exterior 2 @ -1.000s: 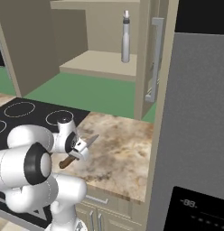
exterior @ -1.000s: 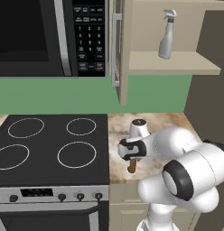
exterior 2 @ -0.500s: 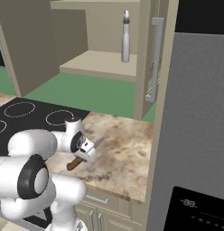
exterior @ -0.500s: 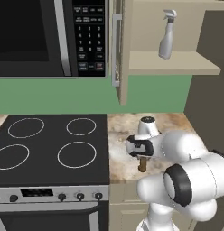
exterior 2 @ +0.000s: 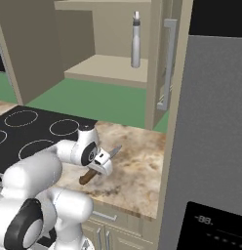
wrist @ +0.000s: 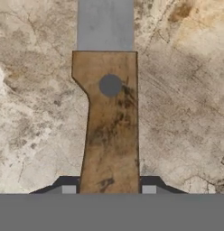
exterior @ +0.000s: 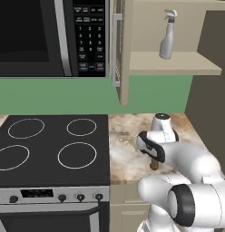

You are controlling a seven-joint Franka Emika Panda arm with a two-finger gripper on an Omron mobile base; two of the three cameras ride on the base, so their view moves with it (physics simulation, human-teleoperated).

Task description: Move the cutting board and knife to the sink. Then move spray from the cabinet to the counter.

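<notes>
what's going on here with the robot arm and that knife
The white robot arm's end effector is closed on the brown wooden handle of a small silver-bladed knife, holding it low over the beige and brown marbled stone counter beside the black glass stovetop. A slim pale grey-white spray bottle stands upright on the shelf of the open beige wall cabinet above.
</notes>
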